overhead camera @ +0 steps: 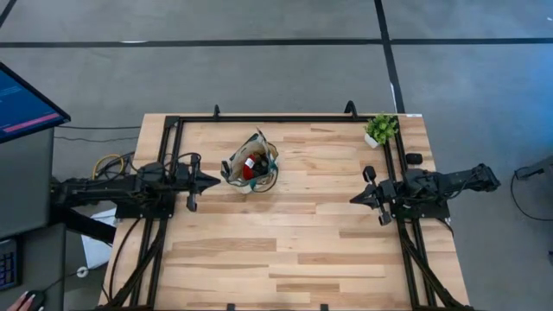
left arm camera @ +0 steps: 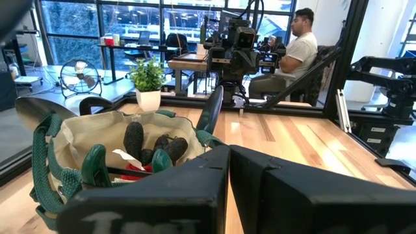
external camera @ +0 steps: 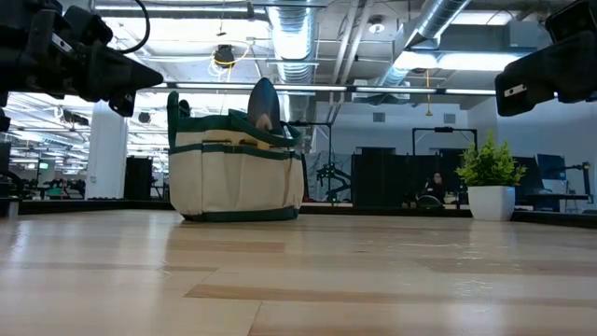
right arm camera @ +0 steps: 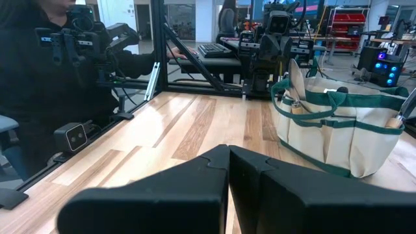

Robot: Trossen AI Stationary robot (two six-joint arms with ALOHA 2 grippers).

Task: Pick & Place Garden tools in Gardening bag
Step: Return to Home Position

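On the pale wooden worktop (overhead camera: 302, 250), the cream fabric gardening bag with green trim (external camera: 233, 177) stands upright, holding the wooden-handled garden tools (left arm camera: 133, 140), so the left end effector (overhead camera: 203, 181) and right end effector (overhead camera: 359, 198) hover closed and empty on either side, apparently with nothing left to pick.

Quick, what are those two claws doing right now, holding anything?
Left gripper: shut, empty, beside the bag.
Right gripper: shut, empty, by the table's right edge.
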